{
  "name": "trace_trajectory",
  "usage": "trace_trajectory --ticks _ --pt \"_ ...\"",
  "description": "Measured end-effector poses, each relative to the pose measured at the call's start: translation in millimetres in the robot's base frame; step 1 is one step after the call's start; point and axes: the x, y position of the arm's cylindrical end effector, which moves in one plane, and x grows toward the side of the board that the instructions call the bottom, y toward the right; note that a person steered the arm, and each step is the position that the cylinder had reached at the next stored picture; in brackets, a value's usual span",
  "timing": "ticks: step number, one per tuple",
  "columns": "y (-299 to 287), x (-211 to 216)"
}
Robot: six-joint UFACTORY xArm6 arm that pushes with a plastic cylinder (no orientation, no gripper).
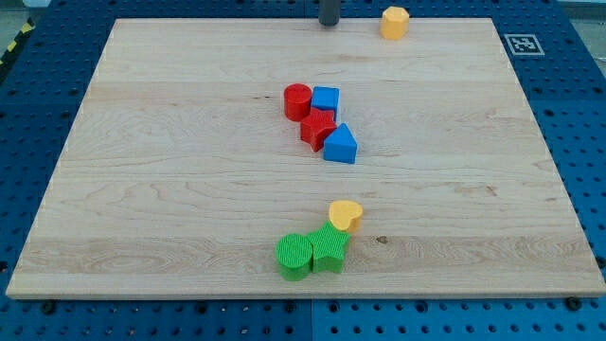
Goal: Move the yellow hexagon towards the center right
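Camera view: my tip [329,25] apart from yellow hexagon [395,22], just left of it. Risk: pushing off the board edge [445,19].

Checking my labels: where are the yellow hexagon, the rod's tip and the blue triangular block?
yellow hexagon [395,22], camera view, top face.
my tip [329,24], camera view, rod's very end.
blue triangular block [341,144], camera view, top face.

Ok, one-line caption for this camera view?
My tip at the board's top edge, left of the yellow hexagon; red and blue blocks clustered mid-board.
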Motion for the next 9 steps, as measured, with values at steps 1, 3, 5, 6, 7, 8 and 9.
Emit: trace_trajectory --ticks 1,3,5,6,7,8,9 --pt "23.1 0.6" --pt "102.1 -0.2" --pt "115.5 1.5" --pt "120.9 21.6" --pt "135.6 51.5" --pt "160.4 68.4" --pt "182.3 68.9"
